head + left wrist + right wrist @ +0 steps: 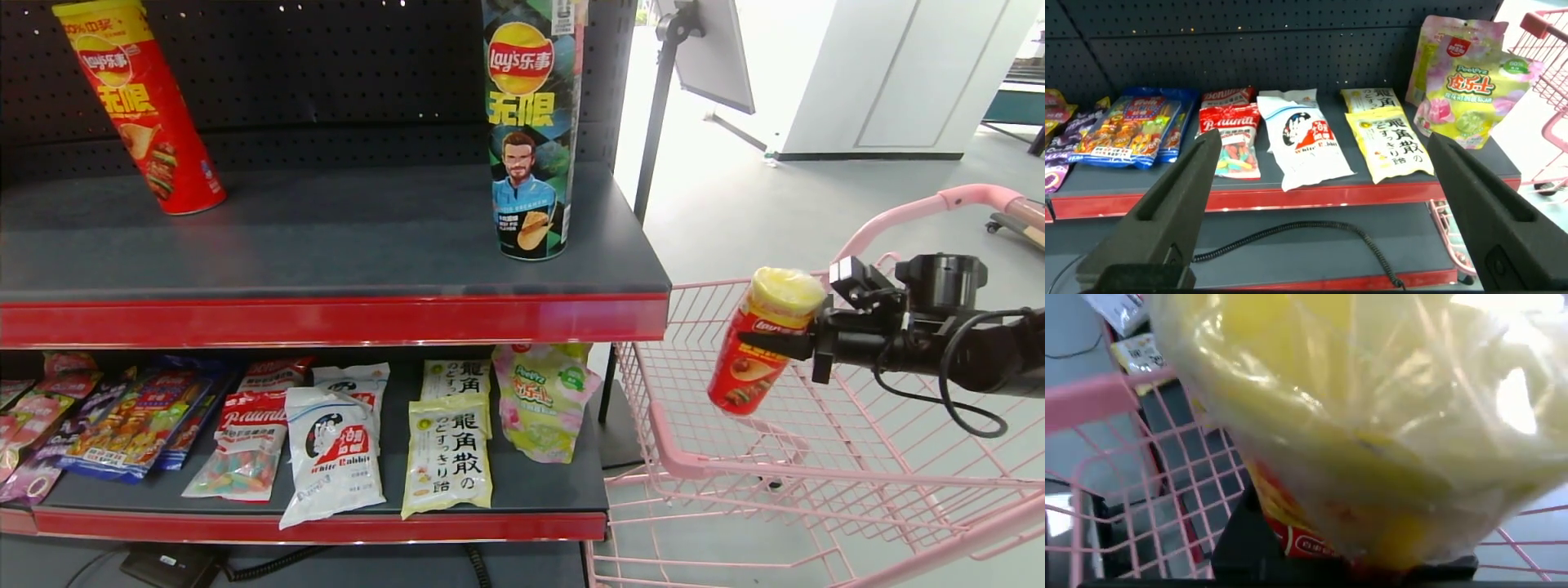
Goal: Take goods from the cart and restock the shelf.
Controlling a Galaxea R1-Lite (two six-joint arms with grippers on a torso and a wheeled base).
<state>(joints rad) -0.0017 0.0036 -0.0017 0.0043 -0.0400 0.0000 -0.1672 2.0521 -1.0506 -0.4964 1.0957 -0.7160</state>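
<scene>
My right gripper (804, 343) is shut on a red chip can (755, 351) with a yellow lid, held tilted above the left end of the pink cart (702, 469). Up close in the right wrist view, the can's lid (1372, 416) looms over the cart's wire (1167, 498). The upper shelf board (326, 237) carries a red chip can (143, 106) at the left and a dark green chip can (529, 131) near its right end. My left gripper (1323, 139) is open, facing the lower shelf, with nothing between its fingers (1167, 212).
The lower shelf (555, 490) holds several snack bags, among them a white candy bag (1306, 139) and a green-pink pouch (1462, 77). A cable (1315, 233) runs below it. A sign stand (653, 122) rises just right of the shelf. Open floor lies behind the cart.
</scene>
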